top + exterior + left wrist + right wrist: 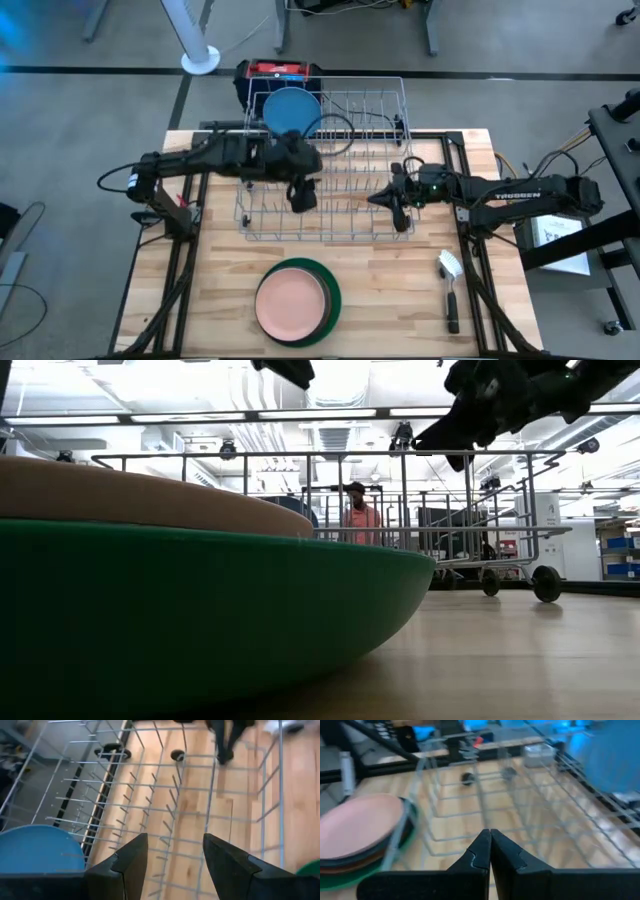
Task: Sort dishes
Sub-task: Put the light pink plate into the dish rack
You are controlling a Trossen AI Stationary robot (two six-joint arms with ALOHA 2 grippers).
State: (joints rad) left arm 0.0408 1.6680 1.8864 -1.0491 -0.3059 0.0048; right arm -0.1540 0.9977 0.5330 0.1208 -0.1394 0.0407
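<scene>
High view, both pincers above rack (pixel 325 165)

Both arms are stretched in toward the middle from opposite sides, each lying pretty much flat. The left gripper (pixel 302 194) is pointing down with its fingers (pixel 127 862) spread apart and nothing between them. The right gripper (pixel 398 204) is sitting just right of centre, its fingers (pixel 479 851) pressed tight together, tips touching, also holding nothing. The two grippers are near each other but not touching.
</scene>
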